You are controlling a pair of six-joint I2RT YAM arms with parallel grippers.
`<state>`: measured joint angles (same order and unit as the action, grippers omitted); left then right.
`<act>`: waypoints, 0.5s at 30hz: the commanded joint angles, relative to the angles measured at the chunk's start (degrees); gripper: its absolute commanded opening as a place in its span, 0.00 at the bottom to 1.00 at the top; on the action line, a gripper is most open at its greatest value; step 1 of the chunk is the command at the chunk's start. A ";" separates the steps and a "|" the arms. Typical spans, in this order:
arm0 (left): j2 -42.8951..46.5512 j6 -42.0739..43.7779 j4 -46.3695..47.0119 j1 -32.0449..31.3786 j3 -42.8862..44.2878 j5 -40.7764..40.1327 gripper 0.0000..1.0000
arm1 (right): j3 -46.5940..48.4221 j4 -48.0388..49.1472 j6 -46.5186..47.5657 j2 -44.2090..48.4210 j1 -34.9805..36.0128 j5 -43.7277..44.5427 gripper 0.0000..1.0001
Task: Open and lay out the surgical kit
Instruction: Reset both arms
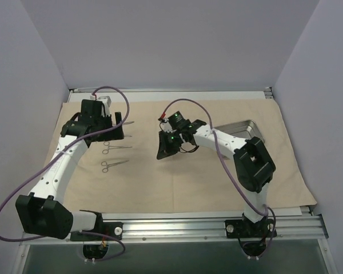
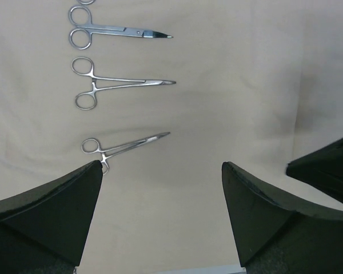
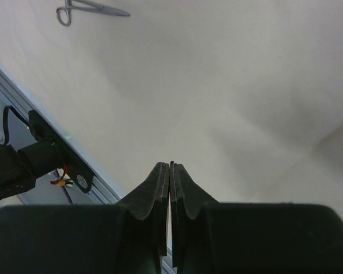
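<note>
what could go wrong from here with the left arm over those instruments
The open left gripper hangs by the nearest clamp; a careless descent could knock it out of the row. Snagging the cloth wrap might shift everything lying on it. The shut right gripper is close, so the arms may clash.

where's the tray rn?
Top view: the tray sits on the cloth at the far right, just behind the right arm, which hides part of it. The instruments lie on the cloth's left side.
</note>
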<state>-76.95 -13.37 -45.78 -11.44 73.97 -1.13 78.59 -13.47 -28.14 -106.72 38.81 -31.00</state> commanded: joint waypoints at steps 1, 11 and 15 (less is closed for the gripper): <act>5.40 -6.41 1.22 0.81 -1.55 3.94 0.94 | 5.43 2.23 1.86 -4.00 3.72 -2.04 0.00; 9.18 -10.98 1.12 7.83 -1.11 8.85 0.94 | 6.32 3.10 3.53 -13.43 11.02 -1.34 0.00; 8.48 -11.86 2.27 8.28 -0.50 12.54 0.94 | 2.11 5.21 2.74 -14.66 12.78 -0.90 0.00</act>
<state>-69.06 -23.20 -46.26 -3.36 71.88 6.85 83.00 -9.10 -25.82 -120.84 50.54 -32.14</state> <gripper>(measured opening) 0.938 0.028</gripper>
